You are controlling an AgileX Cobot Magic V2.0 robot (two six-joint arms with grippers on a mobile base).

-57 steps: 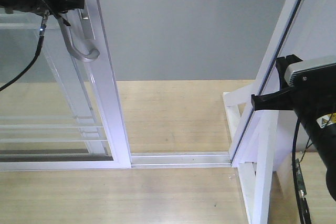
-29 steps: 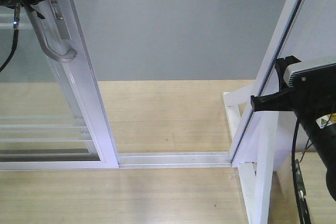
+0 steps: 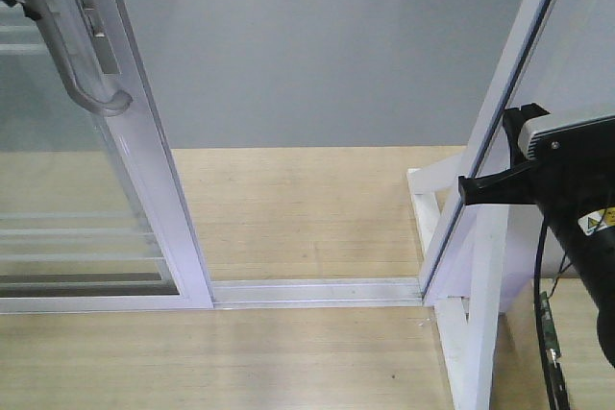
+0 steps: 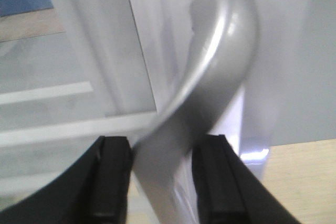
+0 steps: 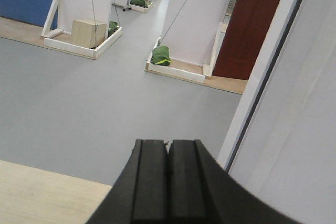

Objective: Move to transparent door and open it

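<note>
Black and pressed flat together on nothing, the right end effector [image 5: 168, 177] idles by the fixed frame on the right [image 3: 500, 112]. Further left, the left end effector [image 4: 160, 182] pinches the curved grey pull handle [image 4: 210, 77], its fingers [image 4: 113, 179] straddling the metal. That handle sits on the stile of the transparent door [image 3: 144, 160], which stands far to the left, leaving a wide gap over the floor track [image 3: 317, 290]. Beyond lies grey floor [image 3: 327, 55]. I judge the opening largely done; only a last bit of slide and the release seem left.
</note>
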